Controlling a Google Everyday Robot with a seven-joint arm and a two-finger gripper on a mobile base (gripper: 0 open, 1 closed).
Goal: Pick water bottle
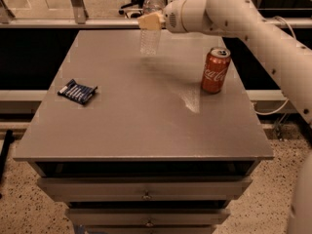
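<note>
The water bottle [149, 35] is clear with a white cap and a ribbed body. It stands upright over the far middle of the grey table [141, 126]. My gripper [150, 21] reaches in from the right at the end of the white arm. Its tan fingers [146, 21] are closed around the bottle's upper body. The bottle's base looks just above or at the tabletop; I cannot tell which.
A red Coca-Cola can [215, 70] stands on the right side of the table, below my arm. A dark blue flat packet [77, 91] lies near the left edge. Drawers are under the tabletop, and a railing and chairs are behind the table.
</note>
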